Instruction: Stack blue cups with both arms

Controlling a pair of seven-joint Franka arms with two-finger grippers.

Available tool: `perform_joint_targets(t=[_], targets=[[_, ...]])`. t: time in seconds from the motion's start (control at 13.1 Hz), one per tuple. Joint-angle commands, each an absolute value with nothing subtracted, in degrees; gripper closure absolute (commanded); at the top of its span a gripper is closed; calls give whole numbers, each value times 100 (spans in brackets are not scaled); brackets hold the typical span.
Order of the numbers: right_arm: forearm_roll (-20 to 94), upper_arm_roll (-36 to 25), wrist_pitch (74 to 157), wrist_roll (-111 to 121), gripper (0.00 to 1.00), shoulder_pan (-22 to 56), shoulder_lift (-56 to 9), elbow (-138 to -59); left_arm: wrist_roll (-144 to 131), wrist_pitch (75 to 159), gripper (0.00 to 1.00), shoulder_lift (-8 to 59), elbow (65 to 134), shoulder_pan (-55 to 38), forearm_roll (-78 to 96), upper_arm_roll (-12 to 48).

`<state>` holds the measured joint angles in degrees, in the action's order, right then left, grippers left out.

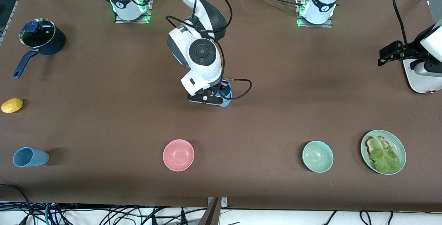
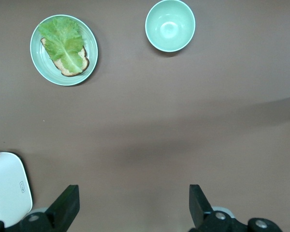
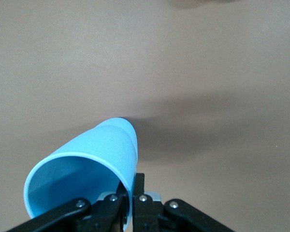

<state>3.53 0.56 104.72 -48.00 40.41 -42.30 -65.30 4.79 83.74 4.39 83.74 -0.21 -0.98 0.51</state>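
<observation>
My right gripper point(image 1: 218, 95) is shut on the rim of a light-blue cup point(image 1: 227, 97), well above the middle of the table. In the right wrist view the fingers point(image 3: 141, 186) pinch the wall of this cup point(image 3: 92, 159), which tilts away from them with its open mouth toward the camera. A second blue cup point(image 1: 30, 157) lies on its side near the front edge at the right arm's end. My left gripper point(image 1: 383, 57) hangs high over the left arm's end of the table, open and empty point(image 2: 134, 195).
A pink bowl point(image 1: 178, 155), a pale green bowl point(image 1: 317, 156) and a green plate point(image 1: 397, 140) with toast and lettuce stand along the front. A navy lidded saucepan point(image 1: 43, 38) and a lemon point(image 1: 12, 105) are at the right arm's end. A white appliance point(image 1: 419, 76) stands under the left arm.
</observation>
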Motion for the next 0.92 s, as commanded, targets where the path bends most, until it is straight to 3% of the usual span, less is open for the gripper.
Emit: perform_joint_targets(t=[0.0,0.46,0.84], targets=[[448,9,10494,-4887,100,4131,-4368,-6284,413,8718,0,-8,9016,-411,-62,-350],[448,9,10372,-4887,100,4140,-4395,-6275,413,9097,0,-369,9571,-501,-27,-571],[448,9,10380,-4887,100,4131,-4421,-6284,466,9097,0,-343,9492,-124,-9,-168]])
